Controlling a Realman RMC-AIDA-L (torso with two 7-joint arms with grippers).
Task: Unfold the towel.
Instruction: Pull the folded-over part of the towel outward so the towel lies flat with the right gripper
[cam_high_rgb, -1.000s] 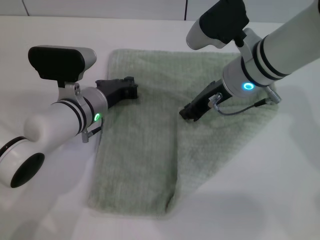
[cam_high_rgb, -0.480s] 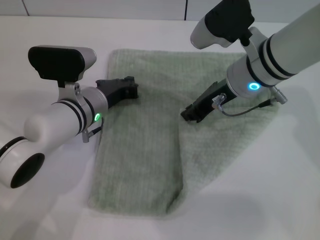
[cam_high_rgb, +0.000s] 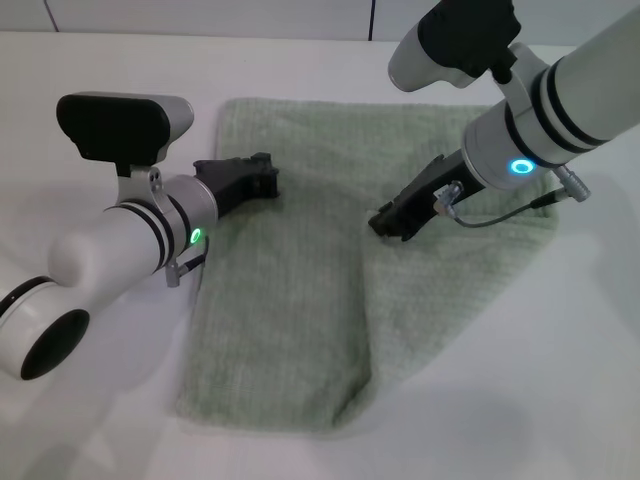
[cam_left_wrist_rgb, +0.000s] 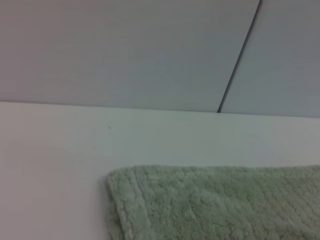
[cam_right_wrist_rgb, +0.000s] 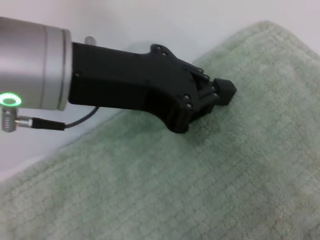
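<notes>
Head view: towel (cam_high_rgb: 300, 290) spread on white counter (cam_high_rgb: 80, 60), right part doubled as a folded flap, its edge running from near the middle toward the near side. Right end effector (cam_high_rgb: 385, 222) at the top of that fold edge, tip raised a little above the counter; closed on the cloth. Left end effector (cam_high_rgb: 262, 175) over the towel's left portion near the far corner, fingers drawn together, gripping nothing visible. Right wrist view: left end effector (cam_right_wrist_rgb: 222, 92) just above the ribbed cloth (cam_right_wrist_rgb: 200, 175), closed. Left wrist view: towel's hemmed corner (cam_left_wrist_rgb: 200, 200) flat on counter (cam_left_wrist_rgb: 50, 150).
</notes>
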